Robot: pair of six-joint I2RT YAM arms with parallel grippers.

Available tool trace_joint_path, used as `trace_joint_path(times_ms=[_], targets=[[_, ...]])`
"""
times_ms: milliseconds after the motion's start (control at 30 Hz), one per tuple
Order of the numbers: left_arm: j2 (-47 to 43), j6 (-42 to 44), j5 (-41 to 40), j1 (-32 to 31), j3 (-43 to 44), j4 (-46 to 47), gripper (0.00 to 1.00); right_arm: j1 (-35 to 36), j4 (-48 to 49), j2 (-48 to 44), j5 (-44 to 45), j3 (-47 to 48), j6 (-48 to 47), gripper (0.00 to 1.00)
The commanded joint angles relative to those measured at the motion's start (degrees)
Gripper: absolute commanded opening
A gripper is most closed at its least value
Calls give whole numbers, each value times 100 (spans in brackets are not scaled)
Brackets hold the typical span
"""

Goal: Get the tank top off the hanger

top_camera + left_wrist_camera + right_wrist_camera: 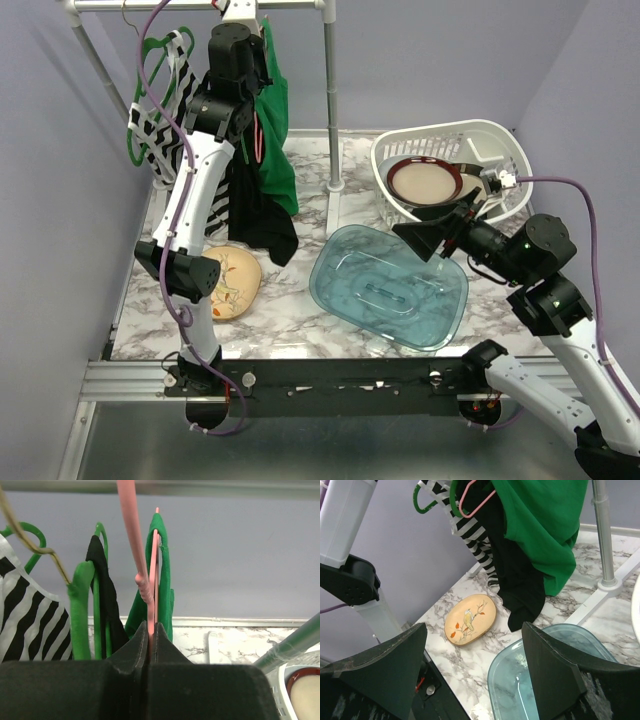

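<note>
At the far left rail [200,5], clamped tight with the left end effector [151,645] on the pink hanger [150,595] carrying the green tank top [164,580]. Gripped only; not yet slipped off, so seemingly all removal left. Holding the right end effector [474,630] apart and empty, near right.

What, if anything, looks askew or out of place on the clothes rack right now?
The green tank top hangs bunched, its hem slanting, on the pink hanger that the left fingers pinch. Beside it a black garment droops low toward the marble table. Nothing looks spilled or broken.
</note>
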Motion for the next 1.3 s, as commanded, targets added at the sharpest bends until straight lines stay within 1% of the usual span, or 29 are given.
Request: trace_joint_path(times_ms=[0, 167, 233, 333, 467, 700, 833, 1000, 1067, 1133, 1233, 1267], targets=[[-551, -65, 249, -4, 34, 473, 0, 28, 102, -75, 124, -18, -51, 85], [-849, -144, 548, -4, -115, 410, 0, 28, 198, -171, 72, -114, 46, 85], [-964, -127, 548, -4, -211, 428, 0, 28, 207, -197, 72, -158, 63, 85], [-1210, -162, 548, -4, -431, 340, 0, 28, 181, -241, 63, -149, 46, 86], [-1623, -311, 838, -4, -940, 349, 0, 28, 129, -250, 63, -62, 11, 86], [-1975, -382, 1022, -4, -1125, -415, 0, 28, 14, -329, 98, 0, 81, 86], [-2388, -399, 1409, -4, -1477, -565, 0, 28, 41, -286, 89, 44, 107, 86], [-3205, -496, 1989, -4, -2232, -618, 0, 37, -100, -5, -16, 237, 90, 86], [-3424, -522, 2086, -4, -2295, -714, 0, 28, -231, 136, -95, 438, 72, 86], [-3565, -540, 2375, -4, -2286, -899, 0, 28, -267, 373, -148, 571, 46, 86], [-3934, -540, 2928, -4, -2426, -1092, 0, 28, -110, 680, -244, 747, 63, 86], [-4179, -549, 3034, -4, -2618, -1119, 0, 28, 39, 760, -297, 799, 72, 86]])
